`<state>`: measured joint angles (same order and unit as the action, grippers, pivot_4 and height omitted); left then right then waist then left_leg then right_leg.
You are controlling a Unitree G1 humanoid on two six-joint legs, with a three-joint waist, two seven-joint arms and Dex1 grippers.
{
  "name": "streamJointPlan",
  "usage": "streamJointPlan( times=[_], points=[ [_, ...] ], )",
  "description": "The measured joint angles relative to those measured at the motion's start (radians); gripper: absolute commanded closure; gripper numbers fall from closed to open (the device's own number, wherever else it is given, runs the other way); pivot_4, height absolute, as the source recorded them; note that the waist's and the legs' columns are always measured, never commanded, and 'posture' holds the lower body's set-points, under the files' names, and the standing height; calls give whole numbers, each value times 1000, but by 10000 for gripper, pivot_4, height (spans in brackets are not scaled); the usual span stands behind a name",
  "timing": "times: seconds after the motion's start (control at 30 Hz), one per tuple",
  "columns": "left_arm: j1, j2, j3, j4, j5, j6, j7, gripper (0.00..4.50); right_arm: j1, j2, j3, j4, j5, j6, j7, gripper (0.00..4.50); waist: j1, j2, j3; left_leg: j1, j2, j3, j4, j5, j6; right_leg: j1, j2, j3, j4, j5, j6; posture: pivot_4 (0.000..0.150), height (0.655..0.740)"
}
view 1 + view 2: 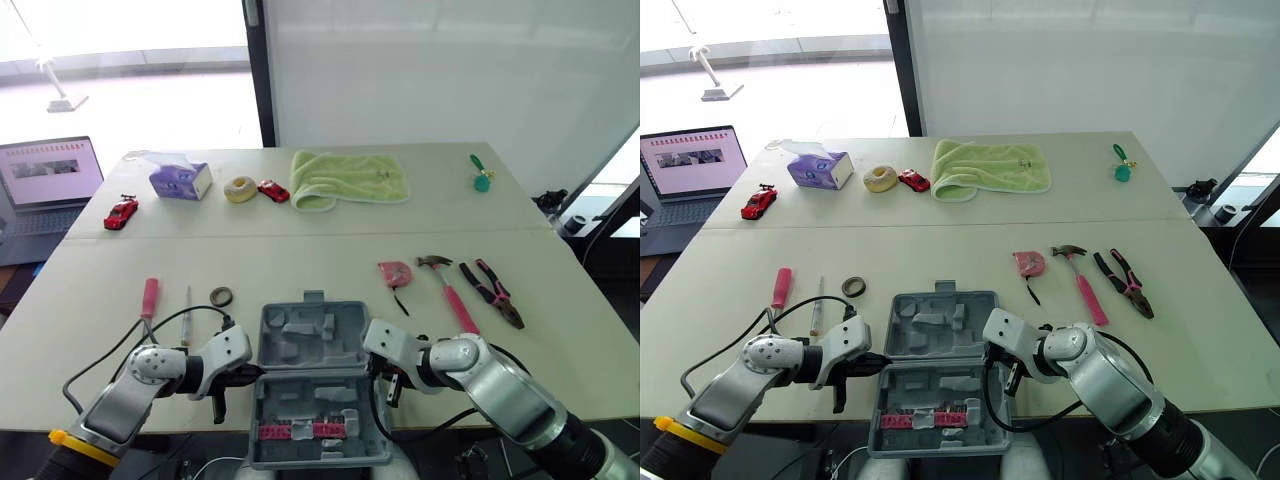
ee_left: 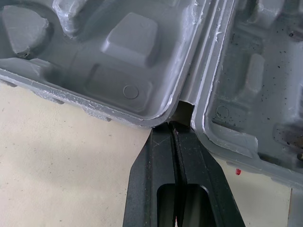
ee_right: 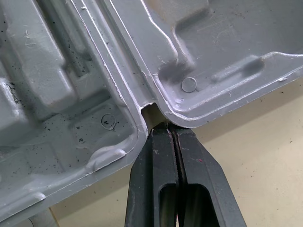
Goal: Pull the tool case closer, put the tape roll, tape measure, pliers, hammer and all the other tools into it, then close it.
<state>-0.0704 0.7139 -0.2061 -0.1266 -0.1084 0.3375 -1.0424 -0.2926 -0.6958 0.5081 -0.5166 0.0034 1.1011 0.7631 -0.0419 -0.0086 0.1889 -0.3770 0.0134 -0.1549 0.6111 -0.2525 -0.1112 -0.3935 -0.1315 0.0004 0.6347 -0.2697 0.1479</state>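
The grey tool case (image 1: 300, 350) lies open at the table's front edge, with its lid half away from me. Pink bits (image 1: 300, 431) sit in its near half. My left gripper (image 1: 250, 375) is shut, its tips at the case's left hinge notch (image 2: 182, 108). My right gripper (image 1: 380, 372) is shut too, with its tips at the right hinge notch (image 3: 150, 113). A pink-handled screwdriver (image 1: 149, 297), a thin screwdriver (image 1: 187, 312) and a dark tape roll (image 1: 221, 296) lie to the left beyond the case. The pink tape measure (image 1: 394, 272), hammer (image 1: 450, 290) and pliers (image 1: 492, 292) lie to the right.
At the far side of the table are a tissue box (image 1: 180, 180), a pale tape ring (image 1: 240, 188), two red toy cars (image 1: 121, 211) (image 1: 272, 190), a green towel (image 1: 348, 178) and a small green object (image 1: 481, 178). A laptop (image 1: 45, 185) stands off the table's left.
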Motion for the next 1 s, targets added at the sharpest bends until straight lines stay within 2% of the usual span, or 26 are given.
streamJointPlan(
  times=[0.2,0.33,0.43,0.5,0.57,0.67,0.77,0.8,0.83,0.87,0.9,0.93,1.0],
  points=[
    [6,14,7,0,-6,-4,2,45000,22,-60,-15,10,7,-67,3,44463,3,0,0,0,0,0,0,0,0,0,0,0,0,0,0,1500,7400],
    [30,66,68,16,-18,-15,1,45000,97,-150,-124,12,26,-108,13,44463,14,0,0,-1,0,0,0,0,0,0,0,0,-2,0,0,1500,7400],
    [50,114,191,65,-72,-15,-1,45000,271,-234,-372,11,91,-200,63,44463,31,0,0,-5,0,0,0,0,0,-3,0,-1,-2,0,0,1500,7400],
    [69,151,288,116,-107,-13,-4,45000,378,-240,-562,21,138,-274,95,44463,30,-1,0,-6,0,0,1,0,0,-3,0,-1,-2,0,0,1500,7400],
    [75,155,396,174,-170,-9,-15,45000,461,-198,-764,57,189,-357,120,39401,28,0,0,-6,0,1,2,0,0,-3,0,-1,-2,0,0,1500,7400],
    [59,153,558,326,-246,-10,4,37090,558,-145,-1036,127,265,-454,171,28066,27,-1,0,-5,0,1,1,0,0,-3,0,-1,-2,0,0,1500,7400],
    [54,188,647,494,-248,-66,28,21145,627,-129,-1217,222,309,-518,211,11997,24,-1,0,-5,0,1,1,0,0,-3,0,-1,-3,0,0,1500,7400],
    [52,194,667,551,-249,-91,33,17314,648,-119,-1262,251,320,-552,222,8307,24,0,0,-5,0,1,0,0,0,-3,0,-1,-3,0,0,1500,7400],
    [54,201,688,617,-247,-115,44,11049,665,-110,-1303,284,326,-586,233,2239,22,0,0,-4,0,2,0,0,0,-3,0,-1,-3,0,0,1500,7400],
    [54,210,707,694,-244,-146,57,6690,688,-108,-1340,327,329,-631,246,0,22,0,0,-4,1,2,0,0,0,-3,0,-1,-3,0,-1,1500,7400],
    [53,225,718,782,-235,-184,76,1499,704,-109,-1370,386,329,-684,261,0,21,-1,0,-4,1,2,0,0,0,-2,0,-1,-3,0,0,1500,7400],
    [56,241,735,879,-222,-218,102,618,718,-109,-1401,457,327,-739,271,0,20,-1,0,-3,1,2,0,0,0,-2,0,-1,-3,0,-1,1500,7400],
    [58,253,737,960,-202,-259,124,618,730,-109,-1411,515,324,-784,277,0,21,-1,0,-3,1,3,0,0,0,-2,0,0,-3,-2,-3,1500,7400]
  ],
)
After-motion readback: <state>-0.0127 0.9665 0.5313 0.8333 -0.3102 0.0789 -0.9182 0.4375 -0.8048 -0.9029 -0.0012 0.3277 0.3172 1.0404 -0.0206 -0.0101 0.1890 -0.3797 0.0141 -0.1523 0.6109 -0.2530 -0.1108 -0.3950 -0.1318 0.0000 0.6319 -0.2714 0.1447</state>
